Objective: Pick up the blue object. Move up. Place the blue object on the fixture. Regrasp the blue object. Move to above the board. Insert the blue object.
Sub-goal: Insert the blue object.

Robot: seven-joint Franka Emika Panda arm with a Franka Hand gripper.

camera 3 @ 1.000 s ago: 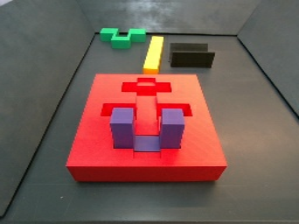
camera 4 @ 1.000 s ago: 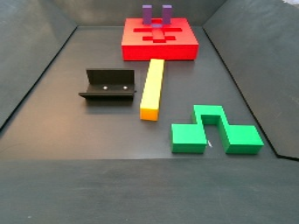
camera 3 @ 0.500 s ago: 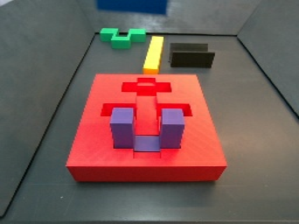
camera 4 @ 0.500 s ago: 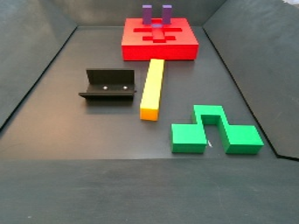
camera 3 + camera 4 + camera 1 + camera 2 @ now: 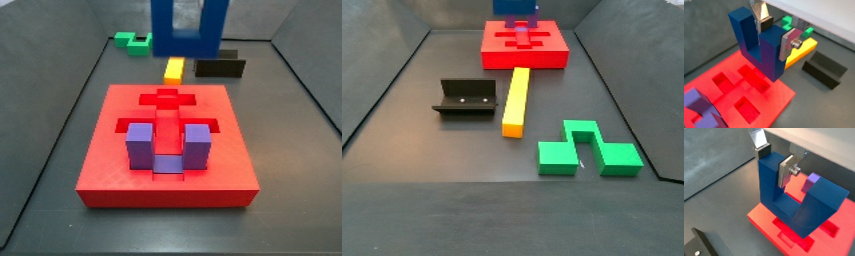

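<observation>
No text, label, brand, number or sign can be read anywhere in these views.

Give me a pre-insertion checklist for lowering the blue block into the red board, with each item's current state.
1. Grip: the gripper is shut on one prong of the blue block in both wrist views: ok.
2. Height: the block hangs clear above the red board: ok.
3. Orientation: prongs up, bar down: ok.
4. Target recess: open cut-outs show on the board; which one fits: cannot tell.
5. Alignment over that recess: cannot tell.
6. Purple block already seated in the board, apart from the blue one: ok.
</observation>
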